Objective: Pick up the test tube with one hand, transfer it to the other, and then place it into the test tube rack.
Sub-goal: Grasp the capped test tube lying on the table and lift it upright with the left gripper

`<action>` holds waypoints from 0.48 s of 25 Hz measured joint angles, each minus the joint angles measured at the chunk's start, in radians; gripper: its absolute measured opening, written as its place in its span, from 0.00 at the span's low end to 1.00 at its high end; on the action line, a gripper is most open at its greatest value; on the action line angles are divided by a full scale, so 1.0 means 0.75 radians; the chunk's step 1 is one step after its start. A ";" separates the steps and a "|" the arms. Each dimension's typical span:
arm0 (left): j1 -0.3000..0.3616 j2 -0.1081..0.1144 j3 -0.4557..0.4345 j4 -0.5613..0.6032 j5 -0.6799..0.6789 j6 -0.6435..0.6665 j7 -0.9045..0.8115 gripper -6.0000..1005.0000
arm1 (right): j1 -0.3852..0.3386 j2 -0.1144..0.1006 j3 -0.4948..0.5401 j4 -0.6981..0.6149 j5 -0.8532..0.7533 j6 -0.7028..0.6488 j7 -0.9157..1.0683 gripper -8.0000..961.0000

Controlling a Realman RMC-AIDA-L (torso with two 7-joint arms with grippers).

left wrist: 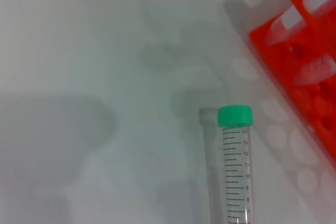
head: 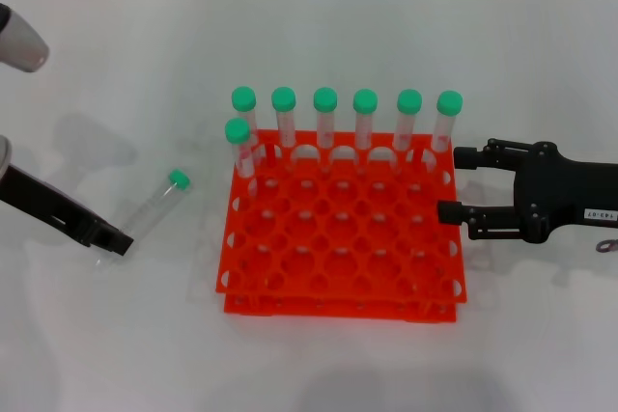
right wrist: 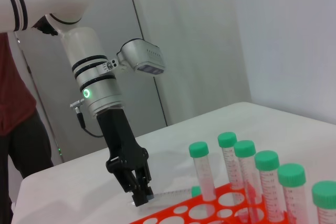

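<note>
Right wrist cam shows left end effector (right wrist: 140, 196) clenched on test tube (right wrist: 173, 196); right released.

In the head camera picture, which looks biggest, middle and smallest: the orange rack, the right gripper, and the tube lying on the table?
1. The test tube rack, biggest.
2. The right gripper, middle.
3. The test tube, smallest.
</note>
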 joint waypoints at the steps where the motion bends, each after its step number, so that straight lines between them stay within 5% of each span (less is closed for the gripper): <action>1: 0.001 0.001 -0.007 0.001 -0.003 -0.001 0.005 0.20 | 0.000 0.000 0.000 0.000 0.000 0.000 0.000 0.85; 8: 0.020 0.014 -0.151 0.031 -0.078 -0.012 0.072 0.20 | -0.004 0.000 0.008 0.000 0.001 0.003 -0.010 0.85; 12: 0.111 0.024 -0.232 0.135 -0.263 -0.030 0.133 0.20 | -0.004 0.000 0.012 0.000 0.008 0.003 -0.011 0.85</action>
